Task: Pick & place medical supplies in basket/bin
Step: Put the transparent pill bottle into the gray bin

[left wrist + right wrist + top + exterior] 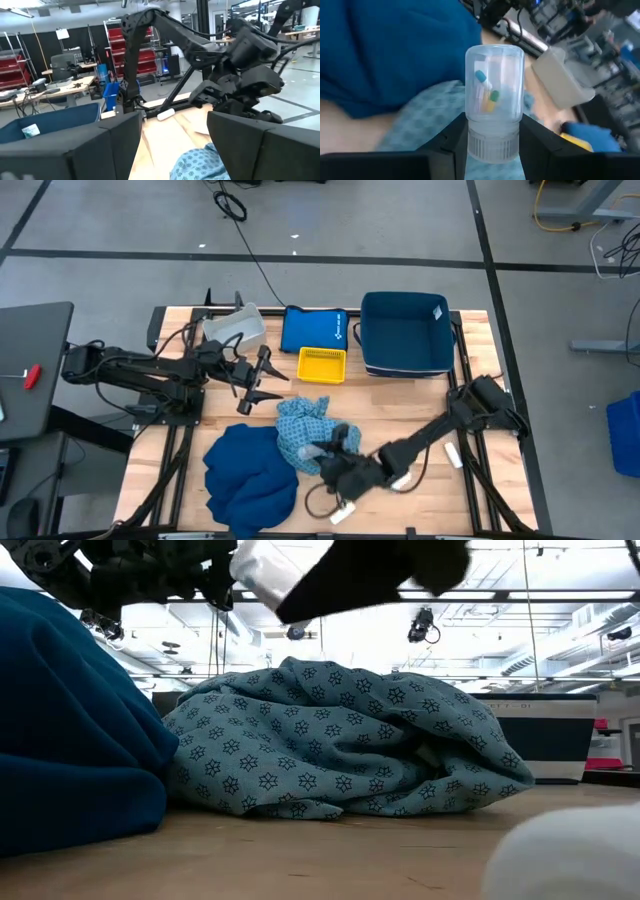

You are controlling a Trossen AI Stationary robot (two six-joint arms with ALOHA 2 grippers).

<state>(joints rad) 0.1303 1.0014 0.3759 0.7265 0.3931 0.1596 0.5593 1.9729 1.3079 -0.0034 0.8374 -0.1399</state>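
Sitting clamped between the right gripper (495, 137) jaws, a clear vial (494, 105) leans well over.

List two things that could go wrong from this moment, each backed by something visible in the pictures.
1. The right gripper pinches the vial only at its ribbed cap, so the vial might tilt further or slip out on the way to the bin.
2. The vial hangs over the patterned cloth; if dropped, it could roll into the folds and be hidden.
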